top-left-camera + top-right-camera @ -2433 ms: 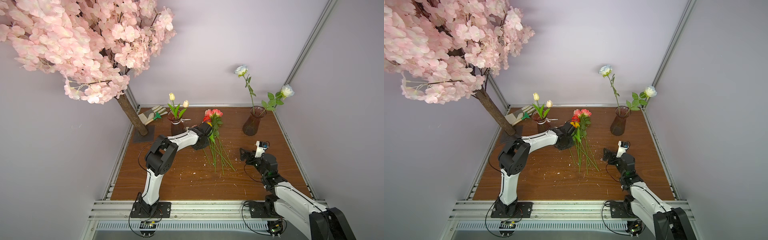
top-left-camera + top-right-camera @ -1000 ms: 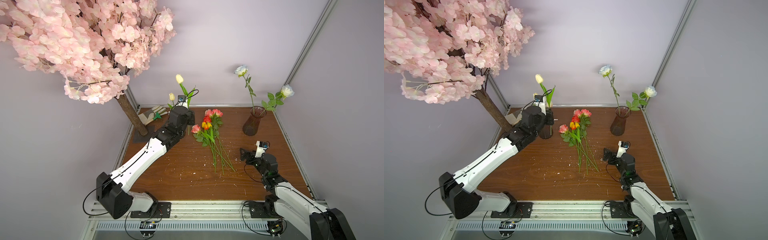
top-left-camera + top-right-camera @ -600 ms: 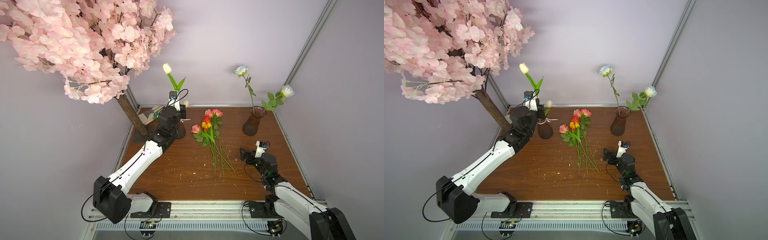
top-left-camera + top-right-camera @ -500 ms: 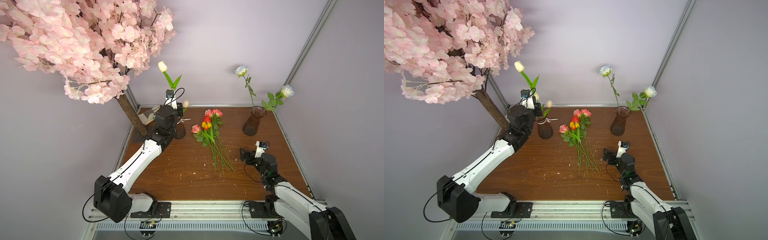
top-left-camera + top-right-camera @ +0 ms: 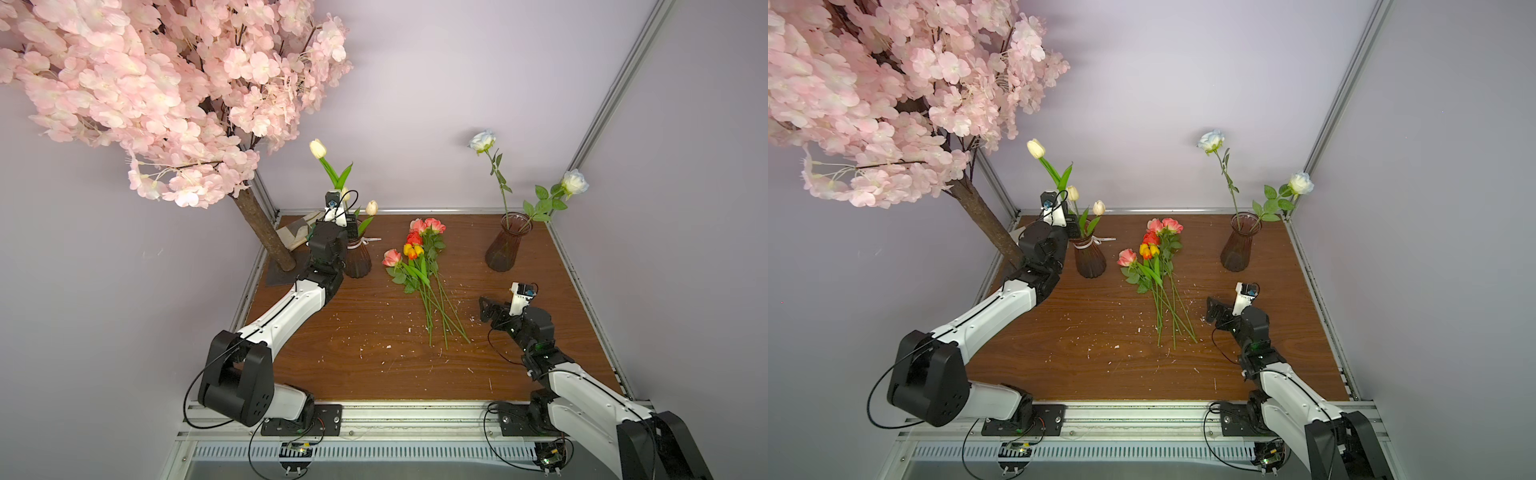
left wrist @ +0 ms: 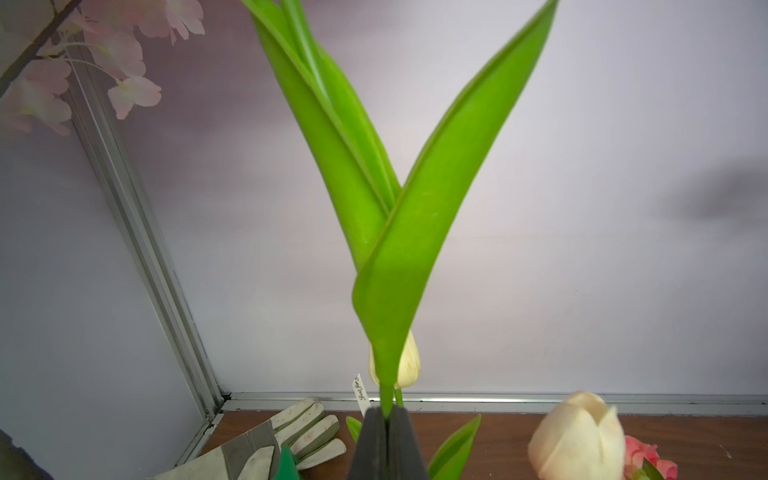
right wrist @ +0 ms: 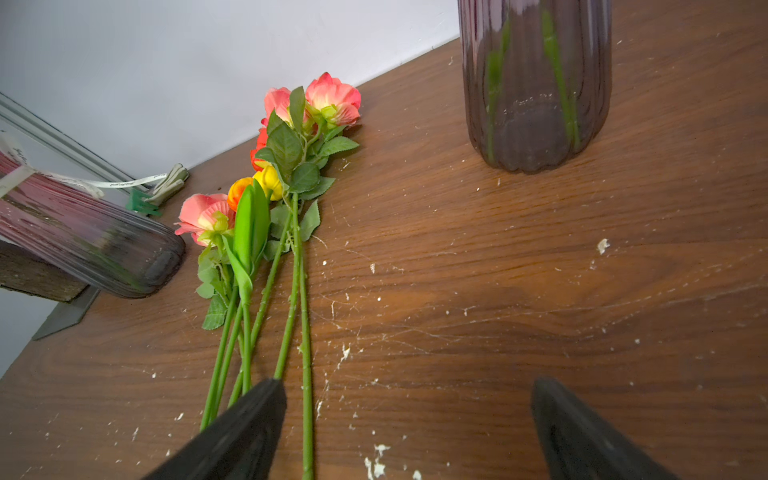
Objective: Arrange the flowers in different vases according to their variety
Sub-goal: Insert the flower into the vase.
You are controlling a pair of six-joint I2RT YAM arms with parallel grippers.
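My left gripper (image 6: 386, 412) is shut on the green stem of a cream tulip (image 5: 318, 148), which it holds upright just above the ribboned vase (image 5: 357, 261) at the back left. Two more cream tulips (image 5: 1099, 207) stand in that vase. The plain vase (image 5: 503, 249) at the back right holds two white roses (image 5: 482, 140). A pile of pink and red roses with orange and yellow tulips (image 5: 419, 266) lies in the middle of the table. My right gripper (image 7: 409, 386) is open, low over the table beside the stem ends, with nothing between its fingers.
The pink blossom tree's trunk (image 5: 262, 228) stands at the back left corner, its crown overhanging that side. Work gloves (image 6: 291, 432) lie behind the ribboned vase. White crumbs are scattered over the wooden table (image 5: 374, 365). Walls enclose the back and both sides.
My left arm has carried the cream tulip up and leftward from beside the pile to over the ribboned vase, then slightly down. The right arm has not moved.
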